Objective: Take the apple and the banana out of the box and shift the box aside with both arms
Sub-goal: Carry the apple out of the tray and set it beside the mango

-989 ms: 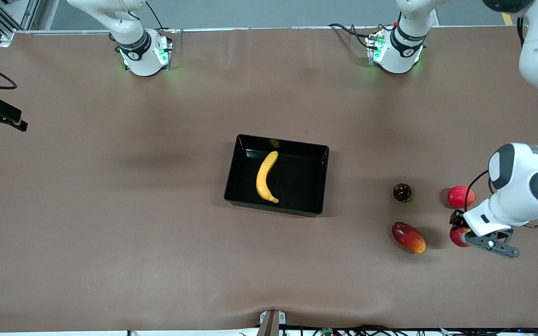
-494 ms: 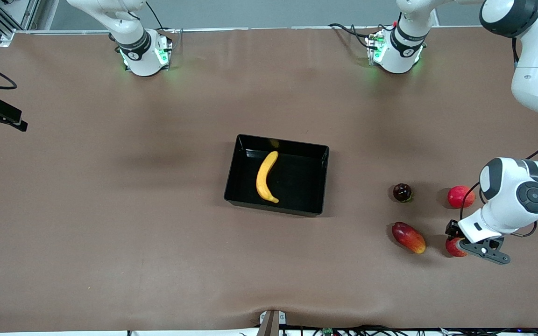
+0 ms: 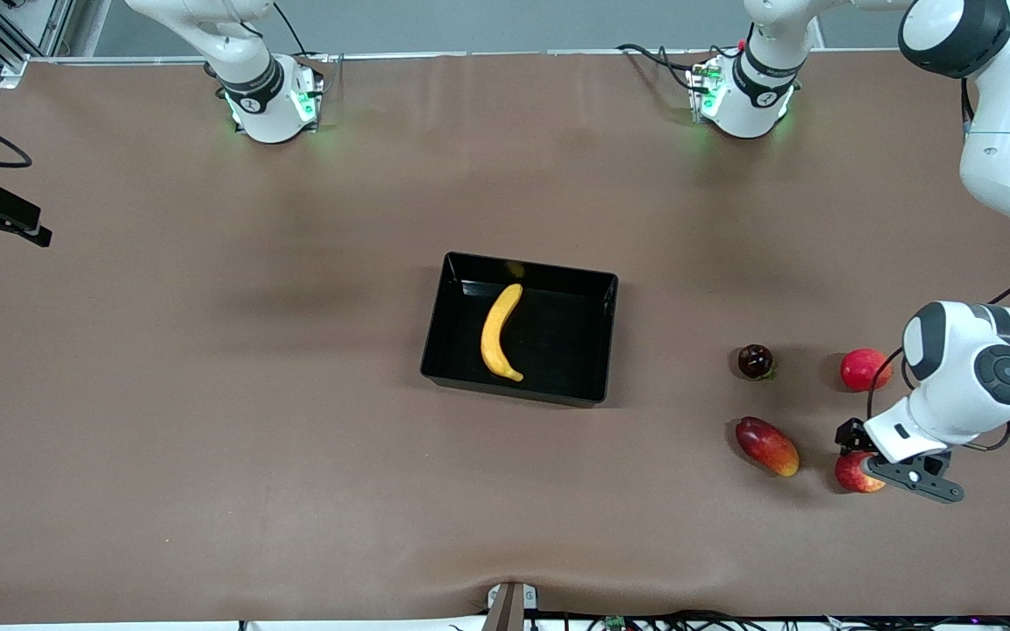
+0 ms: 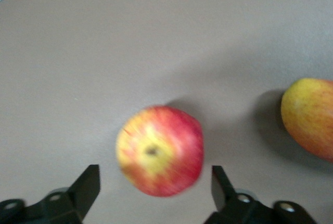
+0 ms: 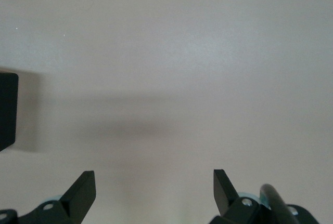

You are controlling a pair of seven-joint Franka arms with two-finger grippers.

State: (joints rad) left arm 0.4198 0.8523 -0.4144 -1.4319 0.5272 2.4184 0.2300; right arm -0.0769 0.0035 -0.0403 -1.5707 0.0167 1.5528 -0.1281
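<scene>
Apple (image 4: 159,150) red, yellow-streaked, stem dimple up | left gripper (image 4: 155,185) jaws wide, gripping nothing | right jaws spread, empty

Brown table (image 3: 207,438), oblong red-yellow mango (image 3: 766,446) toward the left arm's end, dark round fruit (image 3: 755,360) farther from the front camera than the mango, plain red round fruit (image 3: 862,369) beside it, nearer that end's edge
</scene>
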